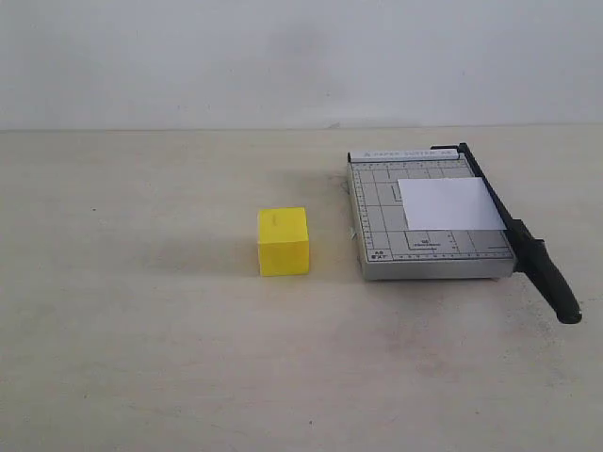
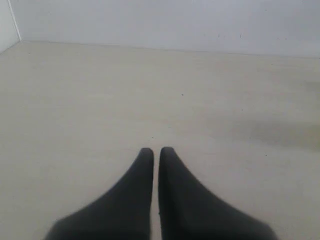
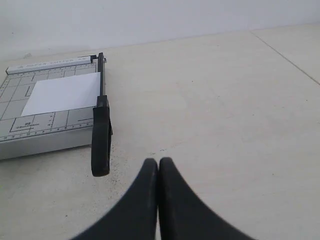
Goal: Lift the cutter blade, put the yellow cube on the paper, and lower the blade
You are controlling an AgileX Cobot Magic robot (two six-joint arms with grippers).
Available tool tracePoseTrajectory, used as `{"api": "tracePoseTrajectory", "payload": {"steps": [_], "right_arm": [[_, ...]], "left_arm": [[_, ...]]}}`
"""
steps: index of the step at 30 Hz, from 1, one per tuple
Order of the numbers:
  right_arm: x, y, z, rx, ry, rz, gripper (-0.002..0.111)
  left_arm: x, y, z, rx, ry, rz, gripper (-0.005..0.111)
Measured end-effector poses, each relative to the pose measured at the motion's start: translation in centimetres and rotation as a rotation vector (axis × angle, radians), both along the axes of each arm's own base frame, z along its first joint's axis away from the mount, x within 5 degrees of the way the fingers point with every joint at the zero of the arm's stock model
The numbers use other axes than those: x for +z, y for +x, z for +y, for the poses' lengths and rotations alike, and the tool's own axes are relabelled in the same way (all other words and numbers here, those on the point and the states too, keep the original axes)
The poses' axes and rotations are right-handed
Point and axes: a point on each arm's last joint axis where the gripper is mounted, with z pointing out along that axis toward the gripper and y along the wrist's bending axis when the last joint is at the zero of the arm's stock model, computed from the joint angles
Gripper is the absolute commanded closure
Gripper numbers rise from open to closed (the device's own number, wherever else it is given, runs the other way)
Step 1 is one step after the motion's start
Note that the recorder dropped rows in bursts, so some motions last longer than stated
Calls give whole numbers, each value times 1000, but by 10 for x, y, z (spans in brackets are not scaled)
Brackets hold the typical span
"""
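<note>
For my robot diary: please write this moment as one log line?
cutter blade down; yellow cube off paper; left gripper shut; right gripper shut

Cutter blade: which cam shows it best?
Right wrist view: cutter blade is closest there, hinge to handle, lying down along the base. Exterior view shows it whole but smaller. Left wrist view: none of it.

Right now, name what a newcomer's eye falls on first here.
The yellow cube stands alone on the pale table, left of the cutter's grey base and apart from it. The white paper lies on that base, with the black cutter blade lowered along the right edge, its handle jutting past the front. The left gripper and right gripper are shut, empty.
</note>
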Motion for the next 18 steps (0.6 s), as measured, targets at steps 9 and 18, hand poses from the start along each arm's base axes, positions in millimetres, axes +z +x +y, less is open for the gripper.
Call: {"api": "tracePoseTrajectory", "payload": {"steps": [9, 18], "right_arm": [[0, 0, -1, 12, -98, 14, 109], [3, 0, -6, 47, -395, 29, 109]], "left_arm": [[0, 0, 0, 0, 0, 0, 102], [0, 0, 0, 0, 0, 0, 102]]}}
